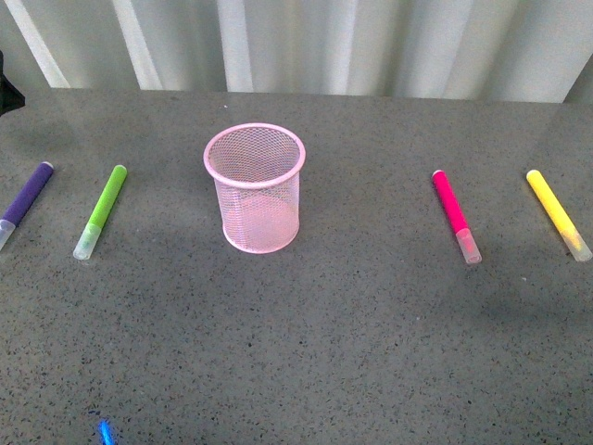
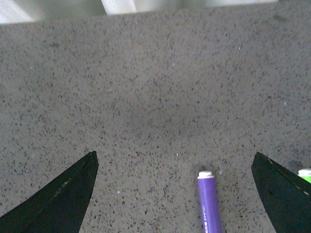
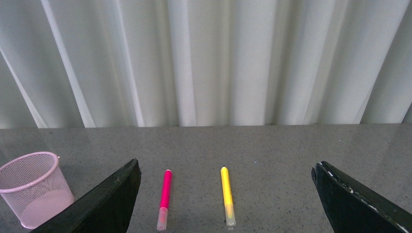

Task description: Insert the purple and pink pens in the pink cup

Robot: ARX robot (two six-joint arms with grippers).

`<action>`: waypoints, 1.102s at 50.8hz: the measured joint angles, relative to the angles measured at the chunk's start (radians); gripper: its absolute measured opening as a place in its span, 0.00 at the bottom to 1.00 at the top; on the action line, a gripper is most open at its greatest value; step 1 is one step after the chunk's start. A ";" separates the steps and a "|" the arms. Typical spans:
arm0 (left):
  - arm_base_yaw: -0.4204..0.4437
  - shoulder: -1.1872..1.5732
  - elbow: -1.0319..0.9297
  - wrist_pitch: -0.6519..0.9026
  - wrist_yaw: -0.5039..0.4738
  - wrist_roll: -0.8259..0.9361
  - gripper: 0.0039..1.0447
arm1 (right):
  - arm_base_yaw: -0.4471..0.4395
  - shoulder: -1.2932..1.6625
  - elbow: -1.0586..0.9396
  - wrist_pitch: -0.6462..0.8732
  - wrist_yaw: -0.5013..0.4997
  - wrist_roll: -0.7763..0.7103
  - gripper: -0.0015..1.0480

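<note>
The pink cup (image 1: 255, 188) stands upright near the table's middle, with nothing in it; the right wrist view also catches the pink cup (image 3: 33, 187). At the far left edge lies the purple pen (image 1: 25, 200). My left gripper (image 2: 175, 165) hangs open over the purple pen (image 2: 209, 202), whose white end tip lies between the two fingertips. The pink pen (image 1: 454, 214) lies right of the cup, clear cap toward me. My right gripper (image 3: 226, 170) is open and high, with the pink pen (image 3: 164, 198) seen beyond it. Only the tip of my left gripper shows in the front view.
A lime-green marker (image 1: 102, 210) lies between the purple pen and the cup; its tip shows as the green marker (image 2: 305, 174) beside my left gripper's right finger. A yellow marker (image 1: 558, 212) lies at the far right. White curtains (image 3: 204, 63) close off the table's far edge.
</note>
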 joint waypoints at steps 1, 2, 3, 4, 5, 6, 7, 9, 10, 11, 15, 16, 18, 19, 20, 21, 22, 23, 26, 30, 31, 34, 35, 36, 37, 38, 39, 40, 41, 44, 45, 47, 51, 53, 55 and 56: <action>0.000 0.002 0.004 -0.007 -0.001 0.001 0.94 | 0.000 0.000 0.000 0.000 0.000 0.000 0.93; -0.001 0.006 0.011 -0.021 -0.002 0.005 0.94 | 0.000 0.000 0.000 0.000 0.000 0.000 0.93; -0.001 0.011 0.019 -0.031 -0.003 0.007 0.94 | 0.000 0.000 0.000 0.000 0.000 0.000 0.93; -0.002 0.017 0.031 -0.050 -0.010 0.007 0.94 | 0.000 0.000 0.000 0.000 0.000 0.000 0.93; -0.002 0.020 0.037 -0.058 -0.013 0.008 0.94 | 0.000 0.000 0.000 0.000 0.000 0.000 0.93; -0.003 0.023 0.041 -0.065 -0.012 0.011 0.94 | 0.000 0.000 0.000 0.000 0.000 0.000 0.93; -0.004 0.023 0.041 -0.066 -0.009 0.011 0.94 | 0.000 0.000 0.000 0.000 0.000 0.000 0.93; -0.005 0.026 0.041 -0.071 0.002 0.013 0.94 | 0.000 0.000 0.000 0.000 0.000 0.000 0.93; -0.006 0.029 0.040 -0.074 0.010 0.015 0.94 | 0.000 0.000 0.000 0.000 0.000 0.000 0.93; -0.008 0.031 0.039 -0.077 0.014 0.019 0.94 | 0.000 0.000 0.000 0.000 0.000 0.000 0.93; -0.016 0.040 0.030 -0.087 0.021 0.031 0.94 | 0.000 0.000 0.000 0.000 0.000 0.000 0.93; -0.018 0.044 0.025 -0.088 0.020 0.033 0.94 | 0.000 0.000 0.000 0.000 0.000 0.000 0.93; -0.022 0.051 0.019 -0.093 0.016 0.037 0.94 | 0.000 0.000 0.000 0.000 0.000 0.000 0.93; -0.024 0.057 0.015 -0.094 0.013 0.039 0.94 | 0.000 0.000 0.000 0.000 0.000 0.000 0.93; -0.026 0.063 0.010 -0.092 0.011 0.040 0.94 | 0.000 0.000 0.000 0.000 0.000 0.000 0.93; -0.029 0.068 0.005 -0.089 0.011 0.043 0.94 | 0.000 0.000 0.000 0.000 0.000 0.000 0.93; -0.030 0.076 0.000 -0.086 0.011 0.049 0.94 | 0.000 0.000 0.000 0.000 0.000 0.000 0.93; -0.032 0.082 -0.003 -0.083 0.010 0.051 0.94 | 0.000 0.000 0.000 0.000 0.000 0.000 0.93; -0.037 0.099 -0.008 -0.074 0.001 0.056 0.94 | 0.000 0.000 0.000 0.000 0.000 0.000 0.93; -0.044 0.123 -0.008 -0.051 -0.005 0.058 0.94 | 0.000 0.000 0.000 0.000 0.000 0.000 0.93; -0.045 0.127 -0.008 -0.048 -0.006 0.058 0.94 | 0.000 0.000 0.000 0.000 0.000 0.000 0.93; -0.048 0.143 -0.006 -0.037 -0.008 0.056 0.94 | 0.000 0.000 0.000 0.000 0.000 0.000 0.93; -0.048 0.148 -0.003 -0.037 -0.008 0.055 0.94 | 0.000 0.000 0.000 0.000 0.000 0.000 0.93; -0.048 0.153 0.000 -0.037 -0.009 0.055 0.94 | 0.000 0.000 0.000 0.000 0.000 0.000 0.93; -0.049 0.158 0.005 -0.037 -0.011 0.055 0.94 | 0.000 0.000 0.000 0.000 0.000 0.000 0.93; -0.050 0.164 0.010 -0.037 -0.013 0.055 0.94 | 0.000 0.000 0.000 0.000 0.000 0.000 0.93; -0.050 0.168 0.015 -0.037 -0.013 0.055 0.94 | 0.000 0.000 0.000 0.000 0.000 0.000 0.93; -0.050 0.172 0.021 -0.038 -0.016 0.055 0.94 | 0.000 0.000 0.000 0.000 0.000 0.000 0.93; -0.050 0.179 0.030 -0.038 -0.024 0.056 0.94 | 0.000 0.000 0.000 0.000 0.000 0.000 0.93; -0.049 0.194 0.048 -0.042 -0.026 0.056 0.94 | 0.000 0.000 0.000 0.000 0.000 0.000 0.93; -0.048 0.195 0.050 -0.045 -0.025 0.056 0.94 | 0.000 0.000 0.000 0.000 0.000 0.000 0.93; -0.046 0.200 0.058 -0.051 -0.025 0.055 0.94 | 0.000 0.000 0.000 0.000 0.000 0.000 0.93; -0.042 0.205 0.071 -0.068 -0.019 0.055 0.94 | 0.000 0.000 0.000 0.000 0.000 0.000 0.93; -0.041 0.207 0.075 -0.072 -0.018 0.055 0.94 | 0.000 0.000 0.000 0.000 0.000 0.000 0.93; -0.039 0.209 0.080 -0.082 -0.018 0.050 0.88 | 0.000 0.000 0.000 0.000 0.000 0.000 0.93; -0.039 0.209 0.082 -0.085 -0.016 0.047 0.86 | 0.000 0.000 0.000 0.000 0.000 0.000 0.93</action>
